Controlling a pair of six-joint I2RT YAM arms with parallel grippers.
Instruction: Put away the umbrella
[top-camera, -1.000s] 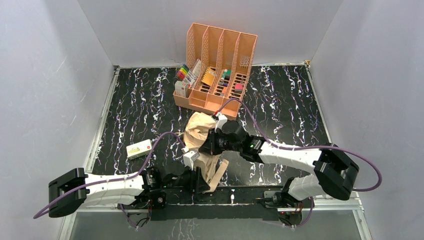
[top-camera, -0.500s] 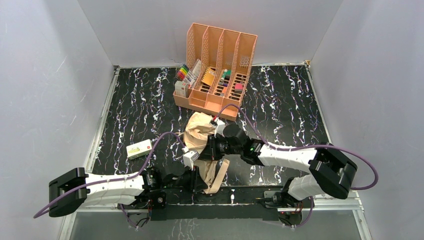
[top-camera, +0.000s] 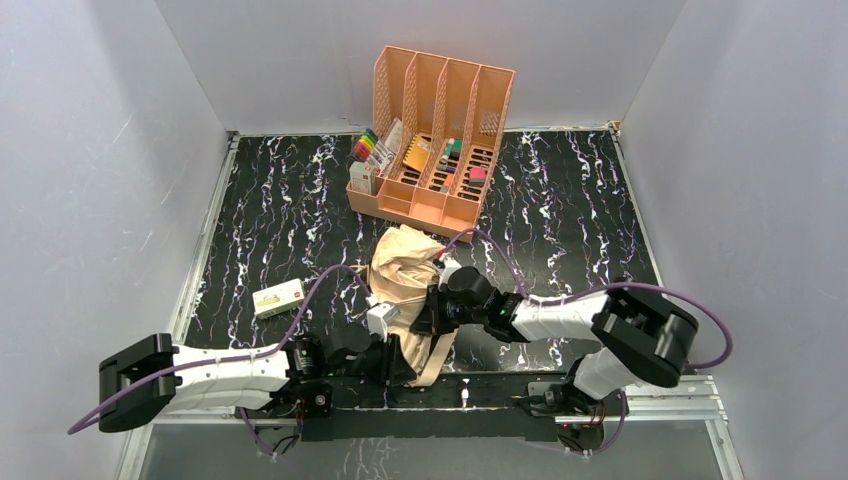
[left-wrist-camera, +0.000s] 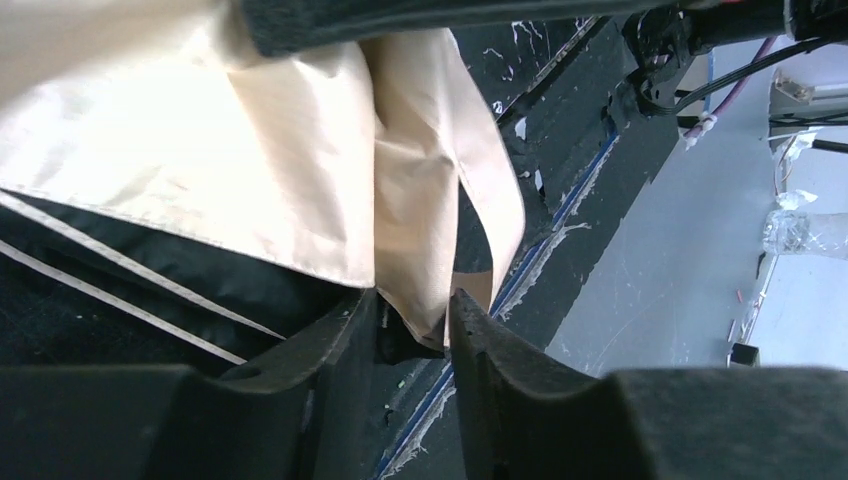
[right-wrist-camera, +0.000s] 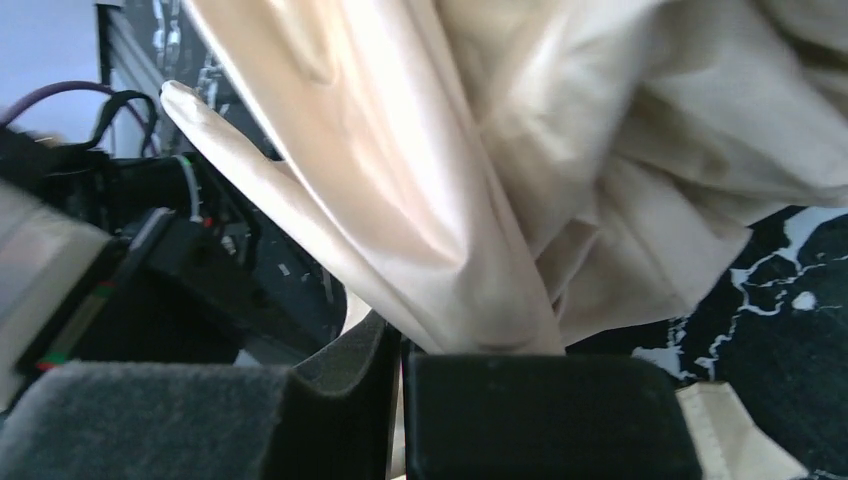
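Only the top view takes in the whole worktop (top-camera: 560, 200), with the organizer (top-camera: 430, 130) at the far middle and a small box (top-camera: 279, 298) at left. The umbrella (top-camera: 400, 265) lies crumpled, tan side up, by the near edge. It is well apart from both side edges and near the organizer, and one flap reaches the front rail (top-camera: 520, 385). The left wrist view alone shows its black underside. There the left gripper (left-wrist-camera: 412, 315) stands part open around a hanging tan fold. The right gripper (right-wrist-camera: 400, 350), fingers nearly pressed together, nips fabric at the umbrella's right side.
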